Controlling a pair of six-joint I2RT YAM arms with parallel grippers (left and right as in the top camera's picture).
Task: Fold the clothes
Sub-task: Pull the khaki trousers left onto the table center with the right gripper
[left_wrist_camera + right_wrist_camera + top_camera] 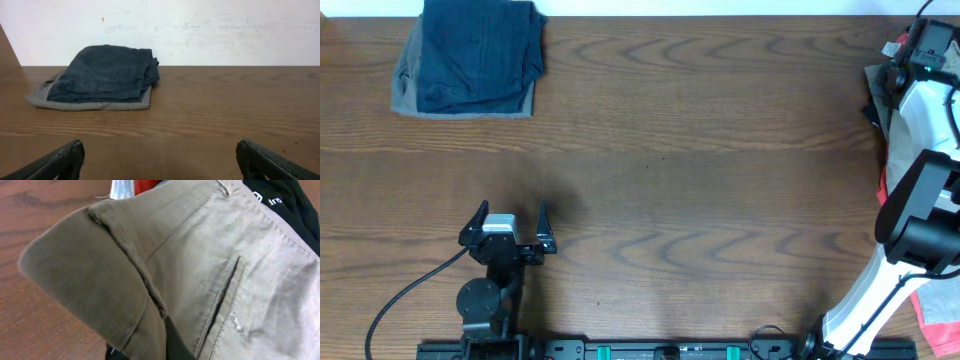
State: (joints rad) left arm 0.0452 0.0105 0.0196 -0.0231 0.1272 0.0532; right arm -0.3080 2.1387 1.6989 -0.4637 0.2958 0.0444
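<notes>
Your right gripper (898,72) is clenched, apparently on a fold of the khaki shorts (210,265), far right of the navy stack (470,55); lift them clear, lay them flat toward that stack, then use the released left gripper (511,213) parked near-side of it.

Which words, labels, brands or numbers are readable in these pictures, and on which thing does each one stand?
"Iro": white print beside a small logo on the black garment, cut off at the edge, so the reading is uncertain.
No text on the shorts, the dark folded clothes or the table.
</notes>
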